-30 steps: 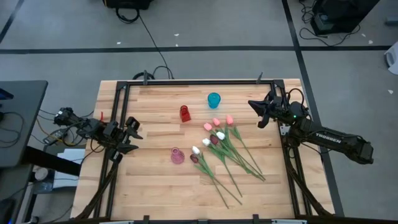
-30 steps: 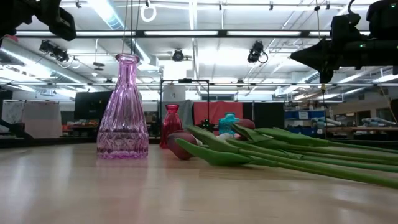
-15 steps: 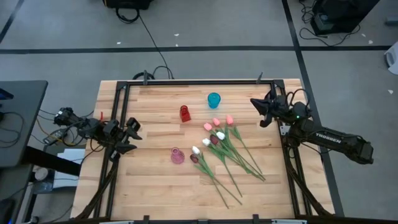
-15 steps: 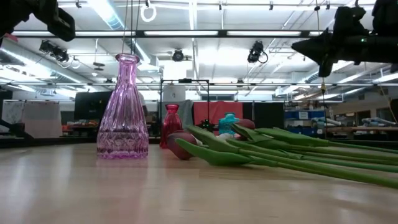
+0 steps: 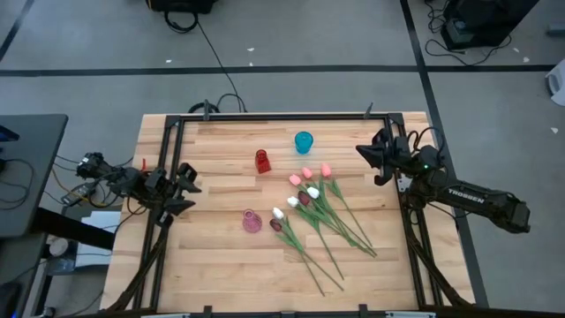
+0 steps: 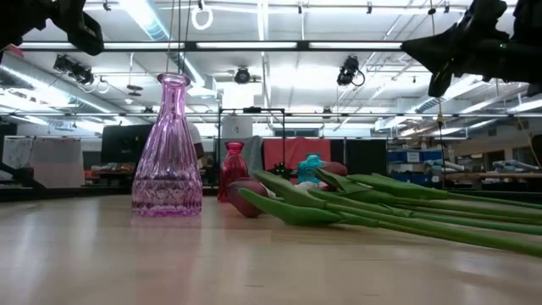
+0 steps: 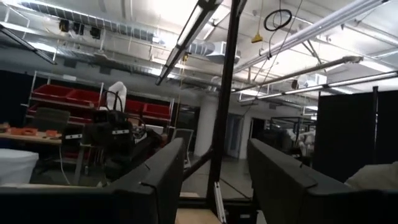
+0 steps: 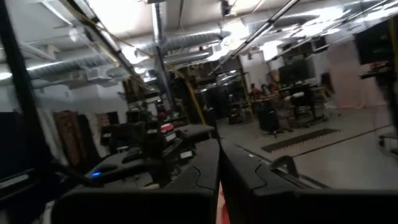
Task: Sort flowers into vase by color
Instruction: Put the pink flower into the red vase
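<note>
Flowers (image 5: pixel 316 209) lie mid-tabletop. Left tool (image 5: pixel 187 188), spread, at left edge; right tool (image 5: pixel 372 162), pressed together, near right edge.

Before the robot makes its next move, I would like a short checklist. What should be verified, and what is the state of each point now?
1. Flowers all lie on the table, none in a vase: ok, nothing sorted yet.
2. Pink vase, red vase and blue vase stand upright: ok.
3. Right pincer is empty, above the table's right edge: ok, but it is shut, so it must open before a grasp.
4. Left pincer is open and empty at the left edge: ok.
5. Flower heads lie apart enough for a single pick: not ok, they are bunched and stems cross.
6. Vase necks wide enough for stems: cannot tell.
</note>
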Robot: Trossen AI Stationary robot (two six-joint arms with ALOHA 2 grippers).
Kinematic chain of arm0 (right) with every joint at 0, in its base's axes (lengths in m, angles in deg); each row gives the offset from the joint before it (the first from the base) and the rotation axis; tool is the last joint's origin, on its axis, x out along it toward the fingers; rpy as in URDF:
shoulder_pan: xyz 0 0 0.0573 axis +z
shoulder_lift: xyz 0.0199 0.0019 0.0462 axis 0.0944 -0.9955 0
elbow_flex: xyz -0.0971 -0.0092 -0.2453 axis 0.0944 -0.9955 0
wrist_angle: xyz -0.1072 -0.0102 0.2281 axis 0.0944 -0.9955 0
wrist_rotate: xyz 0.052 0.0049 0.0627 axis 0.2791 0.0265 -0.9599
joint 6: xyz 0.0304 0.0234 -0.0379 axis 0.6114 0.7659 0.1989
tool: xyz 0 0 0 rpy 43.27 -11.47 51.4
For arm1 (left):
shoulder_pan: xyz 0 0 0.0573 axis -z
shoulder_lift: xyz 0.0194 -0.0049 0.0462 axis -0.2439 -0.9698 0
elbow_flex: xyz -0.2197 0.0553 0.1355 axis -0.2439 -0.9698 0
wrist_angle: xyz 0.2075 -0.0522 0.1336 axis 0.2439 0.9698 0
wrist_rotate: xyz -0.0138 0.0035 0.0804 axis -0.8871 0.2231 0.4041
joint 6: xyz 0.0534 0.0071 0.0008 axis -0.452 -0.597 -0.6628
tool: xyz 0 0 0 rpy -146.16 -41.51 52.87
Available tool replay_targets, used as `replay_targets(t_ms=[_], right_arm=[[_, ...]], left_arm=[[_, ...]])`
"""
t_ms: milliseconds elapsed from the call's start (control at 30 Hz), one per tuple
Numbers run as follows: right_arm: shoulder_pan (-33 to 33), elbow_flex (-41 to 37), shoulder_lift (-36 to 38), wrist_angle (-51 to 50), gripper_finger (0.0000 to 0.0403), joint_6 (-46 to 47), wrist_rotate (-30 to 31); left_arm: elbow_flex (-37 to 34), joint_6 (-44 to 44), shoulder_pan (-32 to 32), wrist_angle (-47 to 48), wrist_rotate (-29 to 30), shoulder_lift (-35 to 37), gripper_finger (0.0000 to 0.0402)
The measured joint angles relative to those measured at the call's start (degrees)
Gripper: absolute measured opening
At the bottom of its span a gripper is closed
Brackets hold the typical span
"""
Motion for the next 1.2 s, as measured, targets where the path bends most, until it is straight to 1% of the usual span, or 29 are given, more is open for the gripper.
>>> replay_targets(t_ms=[100, 167, 200, 300, 333, 367, 433, 533, 667, 733, 800, 867, 933, 1100, 1200], right_arm=[[0.02, 0.65, -0.55, -1.48, 0.0023, -1.17, -2.52], [0.02, 2.28, -1.18, -5.6, 0.0023, -1.02, -2.55], [0.04, 3.34, -1.8, -8.74, 0.0023, -1.12, -2.51], [0.38, 6.53, -4.66, -20.03, 0.0023, -3.07, -2.17], [0.62, 7.43, -5.82, -23.23, 0.0023, -3.99, -1.66], [0.91, 8.19, -7.08, -25.42, 0.0023, -4.95, -0.88], [1.41, 8.88, -9.25, -27.34, 0.0023, -6.51, 1.51], [1.86, 9.09, -12.41, -24.99, 0.0023, -8.62, 3.69], [1.89, 9.14, -15.76, -19.24, 0.0023, -9.59, 3.63], [1.98, 9.28, -17.36, -18.14, 0.0025, -8.58, 2.81], [2.38, 10.47, -19.02, -19.78, 0.0029, -8.83, 2.72], [3.22, 13.12, -21.17, -23.39, 0.0036, -10.11, 3.32], [4.74, 16.94, -23.6, -29.71, 0.0044, -11.13, 4.85], [9.68, 27.75, -30.75, -52.1, 0.0065, -11.32, 13.22], [13.17, 31.57, -35.17, -61.14, 0.0079, -8.94, 17.46]], left_arm=[[0.0, 0.0, 0.0, 0.01, 1.94, 0.0, 0.0182], [0.0, -0.41, 0.0, -0.28, 6.73, -0.03, 0.0182], [0.0, -1.08, 0.0, -0.68, 11.83, -0.21, 0.0182], [0.14, -1.44, -0.01, -0.78, 31.02, -1.41, 0.0182], [0.36, -1.46, -0.08, 0.02, 35.43, -2.12, 0.0182], [0.62, -1.33, -0.02, 1.34, 38.02, -2.8, 0.0182], [1.69, -0.11, -0.02, 4.1, 38.88, -4.24, 0.0182], [4.25, 3.74, -0.01, 10.78, 38.64, -6.62, 0.0182], [8.92, 12.35, 0.0, 25.52, 38.14, -11.33, 0.0182], [11.55, 15.53, 0.0, 30.64, 37.54, -14.25, 0.0182], [13.98, 16.79, 0.0, 33.56, 35.54, -17.21, 0.0182], [15.87, 17.26, 0.02, 34.05, 33.97, -20.0, 0.0182], [17.4, 18.08, 0.02, 33.95, 33.89, -22.6, 0.0182], [18.27, 19.83, 0.0, 32.16, 34.17, -27.89, 0.0182], [18.27, 21.41, 0.0, 31.82, 34.2, -30.16, 0.0182]])
